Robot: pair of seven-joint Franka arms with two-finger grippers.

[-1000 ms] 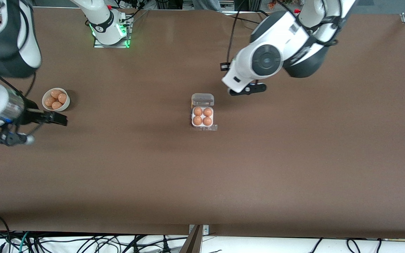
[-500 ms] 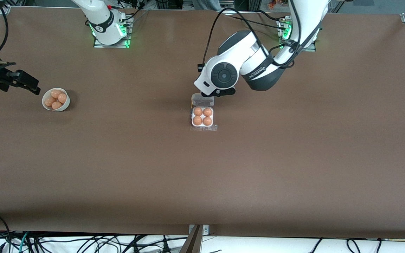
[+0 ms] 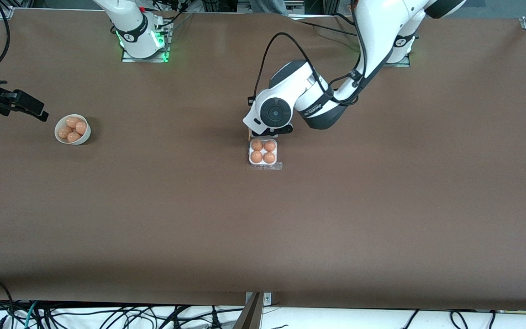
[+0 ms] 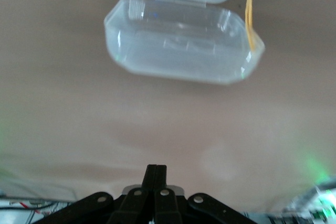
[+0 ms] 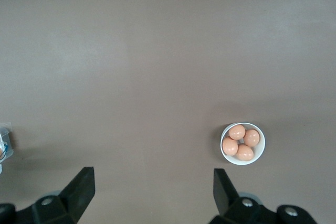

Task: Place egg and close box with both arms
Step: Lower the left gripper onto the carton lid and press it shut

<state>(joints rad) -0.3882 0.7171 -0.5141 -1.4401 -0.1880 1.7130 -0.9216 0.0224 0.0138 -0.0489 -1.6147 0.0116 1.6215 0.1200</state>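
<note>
Fingers together, the left gripper (image 4: 156, 174) is hanging over the box (image 3: 263, 153) mid-table, its four cells filled and lid (image 4: 181, 45) unclosed; the right gripper (image 5: 152, 182), fingers apart, is waiting near the table's edge at the right arm's end.

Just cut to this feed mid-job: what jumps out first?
The box at mid-table, all four cells filled with brown eggs, its clear lid lying open flat on the table. The left claw, fingers shut, hangs over the table just by that lid. The right claw, open, waits high over the right arm's end of the table near a white bowl of four more eggs.
</note>
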